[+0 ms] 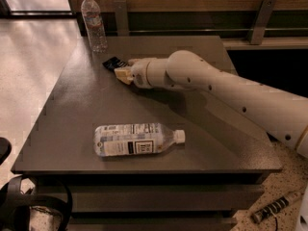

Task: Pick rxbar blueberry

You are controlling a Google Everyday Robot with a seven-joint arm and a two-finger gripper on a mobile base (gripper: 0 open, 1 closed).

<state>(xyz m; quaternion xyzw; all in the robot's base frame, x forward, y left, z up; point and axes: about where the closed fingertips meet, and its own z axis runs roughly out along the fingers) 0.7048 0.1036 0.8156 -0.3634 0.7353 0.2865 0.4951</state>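
**One bar lying just past the gripper's tip**

The bar (113, 63) is lying flat on the far left part of the table (72, 109), its dark wrapper showing just beyond the gripper (122, 74). The gripper is sitting low over the surface, pointing left, with the bar right at its fingertips. They are touching, and the gripper is clenched. The bar's long axis is apparently running slantwise across the reach of the arm (231, 88). An upright bottle (94, 23) is standing behind the bar. Another bottle (137, 139) is lying well apart, near the front.
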